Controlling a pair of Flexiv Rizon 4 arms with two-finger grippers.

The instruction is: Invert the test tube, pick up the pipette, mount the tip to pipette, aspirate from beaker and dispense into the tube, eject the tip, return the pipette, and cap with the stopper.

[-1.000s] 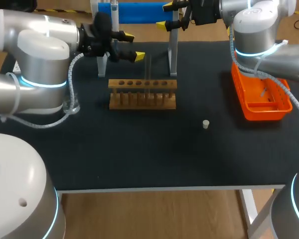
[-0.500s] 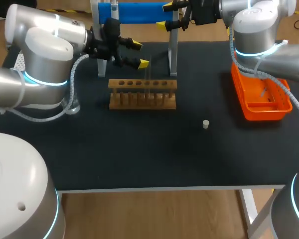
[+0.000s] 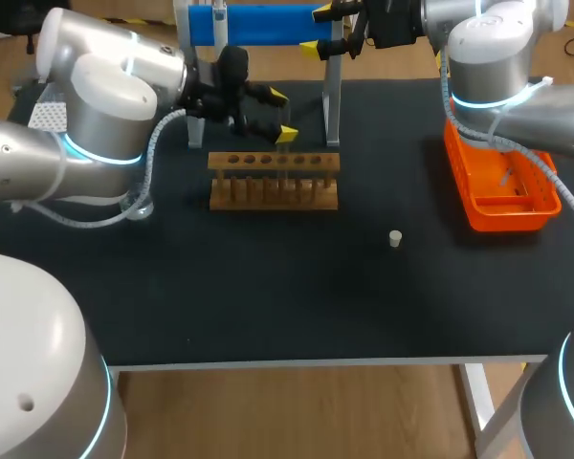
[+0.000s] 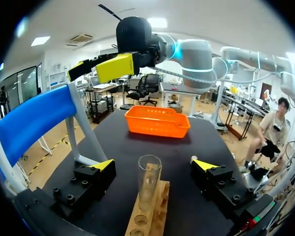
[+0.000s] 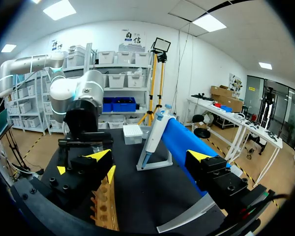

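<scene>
Black table (image 3: 268,306) carries the whole setup. Left arm (image 3: 105,115) comes in low across the back of the table so its fingers run level with the glassware. Right arm (image 3: 497,57) is parked high at the far edge, presumably to leave the rack clear while keeping near the pipette. Blue stand (image 3: 268,21) holds the pipette (image 5: 155,132) leaning at a slant at its far end, where it can be lifted off. Orange tray (image 3: 502,186) lies at the right, well apart from the rest, likely there for the spent tip. Wooden rack (image 3: 274,180) keeps the test tube (image 4: 148,182) upright in one hole, so a side grasp is possible. Which end is up I cannot settle. Left gripper (image 4: 154,165) is spread wide with one finger on each side of the tube, neither touching, and holds nothing. I judge this to be alignment before closing for the inversion. Right gripper (image 3: 318,30) is likewise wide apart and empty, just beside the stand. Stopper (image 3: 394,238) sits alone on the table, in front of the rack and to its right, awaiting the final step.
</scene>
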